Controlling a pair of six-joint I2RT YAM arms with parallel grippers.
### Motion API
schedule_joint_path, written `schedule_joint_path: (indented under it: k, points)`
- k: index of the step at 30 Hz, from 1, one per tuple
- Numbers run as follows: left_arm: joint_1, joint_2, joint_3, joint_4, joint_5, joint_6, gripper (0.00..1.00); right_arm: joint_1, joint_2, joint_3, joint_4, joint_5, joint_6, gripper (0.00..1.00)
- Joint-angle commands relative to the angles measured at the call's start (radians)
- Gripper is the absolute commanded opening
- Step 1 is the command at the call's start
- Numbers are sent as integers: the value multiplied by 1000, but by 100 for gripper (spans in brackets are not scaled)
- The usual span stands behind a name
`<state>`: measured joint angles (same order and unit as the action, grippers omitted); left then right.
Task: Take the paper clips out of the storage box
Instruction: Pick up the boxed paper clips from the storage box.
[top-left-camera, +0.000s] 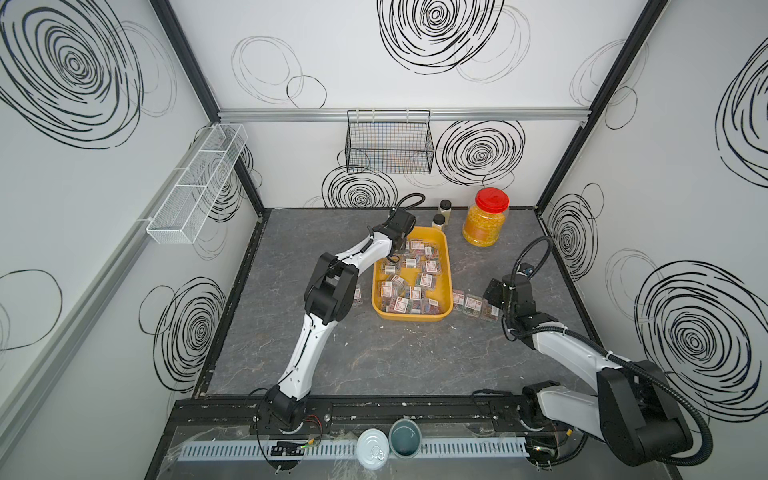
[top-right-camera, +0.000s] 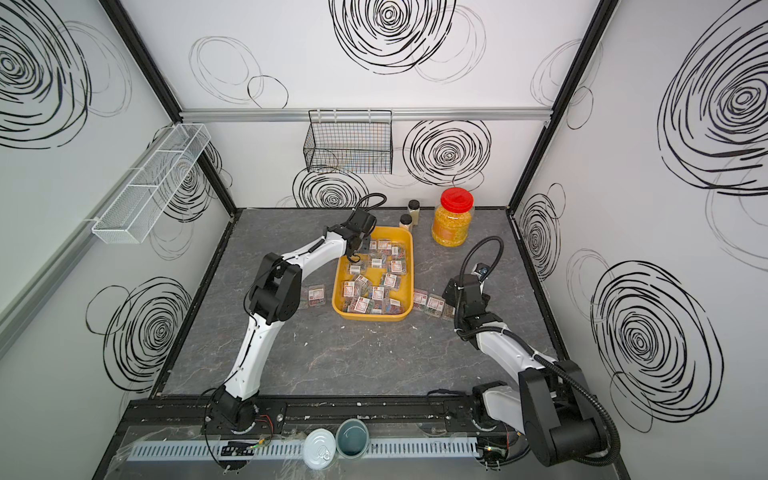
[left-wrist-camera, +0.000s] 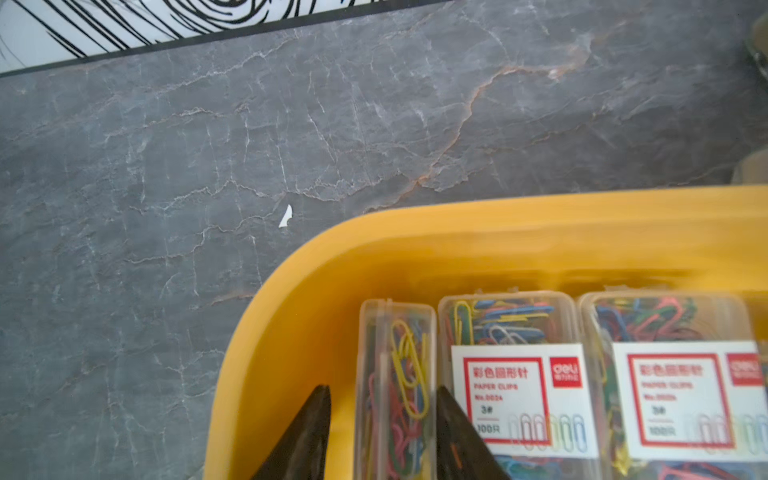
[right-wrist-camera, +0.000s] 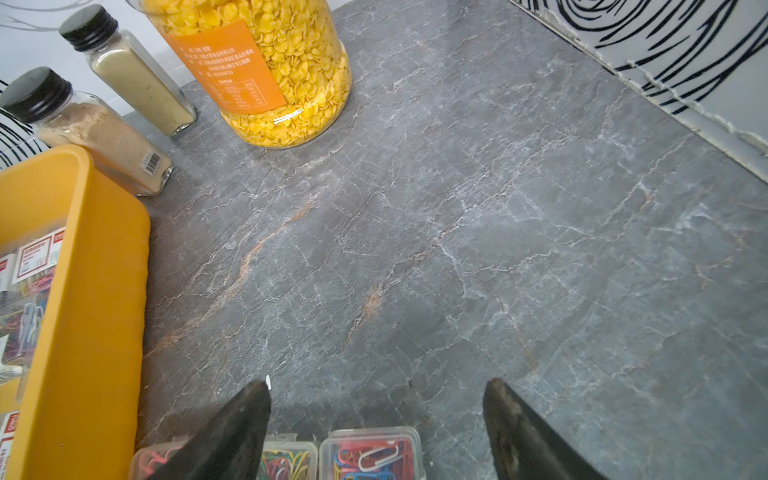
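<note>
Fingers (left-wrist-camera: 309, 432) of the left gripper (left-wrist-camera: 380, 395) straddle an on-edge case of paper clips (left-wrist-camera: 395, 374) in the far left corner of the storage box (left-wrist-camera: 291, 332), one touching it, one just beside. The right gripper (right-wrist-camera: 376, 386) is spread wide over more cases on the tabletop (right-wrist-camera: 457, 208) by the box's right edge.

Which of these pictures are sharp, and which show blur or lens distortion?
Left wrist view: the storage box rim is smeared and the paper clips labels soft, though the table veins stay sharp. Right wrist view: crisp; the jar label and bottle barcode are clear. Both top views: the wide lens makes the frame posts splay outward; labels there are too small to read.
</note>
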<state>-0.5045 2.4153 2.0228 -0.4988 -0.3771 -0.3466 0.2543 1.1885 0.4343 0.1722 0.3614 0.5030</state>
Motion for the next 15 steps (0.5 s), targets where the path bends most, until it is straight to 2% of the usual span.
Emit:
schedule_joint_path:
  k: [1,9,15]
  points:
    - [12,27,33,2,30,17,40,5,8,34,-3,26,-10,83]
    - [10,11,51,-12,20,20,30,17,10,35,-3,34,-14,83]
    - [-23,-84,24,-22,-31,29,29,19,8,35,-2,37,-15,83]
